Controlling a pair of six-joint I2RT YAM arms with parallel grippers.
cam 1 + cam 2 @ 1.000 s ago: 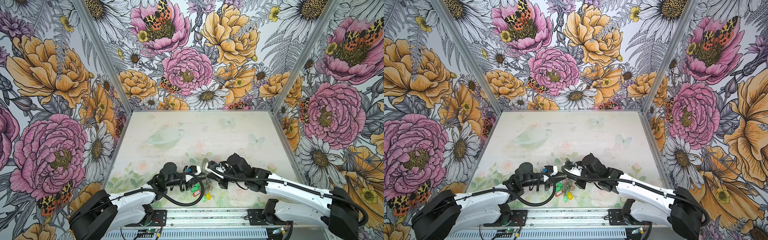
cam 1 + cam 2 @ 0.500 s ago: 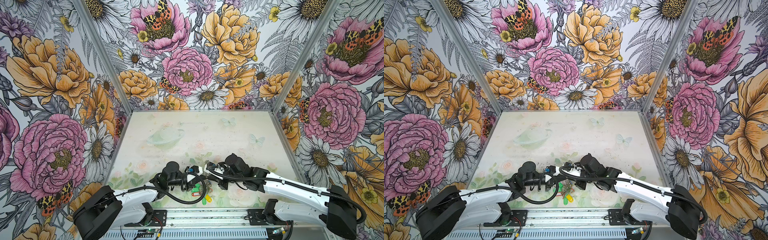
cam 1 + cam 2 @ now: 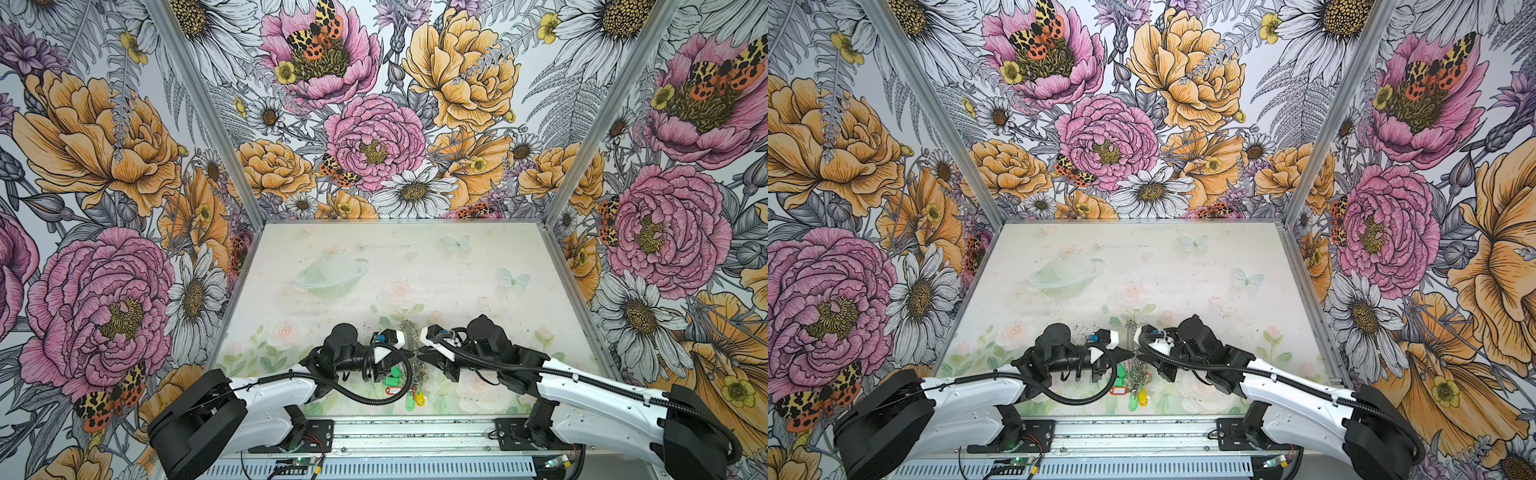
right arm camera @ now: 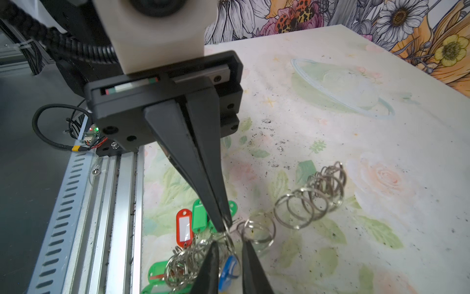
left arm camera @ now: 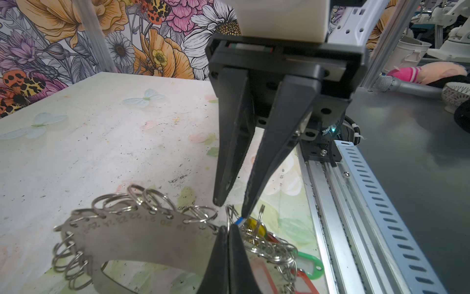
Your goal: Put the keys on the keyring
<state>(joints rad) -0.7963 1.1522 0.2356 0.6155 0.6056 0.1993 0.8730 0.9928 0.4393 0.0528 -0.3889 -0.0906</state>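
Near the 6 o'clock edge of the pale flower-printed table (image 3: 415,270), the left arm (image 3: 274,386) reaches in from 9 o'clock and the right arm (image 3: 582,382) from 3 o'clock, meeting tip to tip in both top views. The left jaws are pressed together on the rim of the flat brownish-grey oval metal keyring (image 5: 142,236), among its small silver wire rings (image 4: 318,193). The right jaws stand slightly apart, with the blue oblong plastic tag of the keys (image 4: 229,269) between them, just beside the left tips; the key itself is lost among the rings. A bunch with red, green and yellow plastic tags (image 4: 183,227) lies on the table at 6 o'clock from the tips
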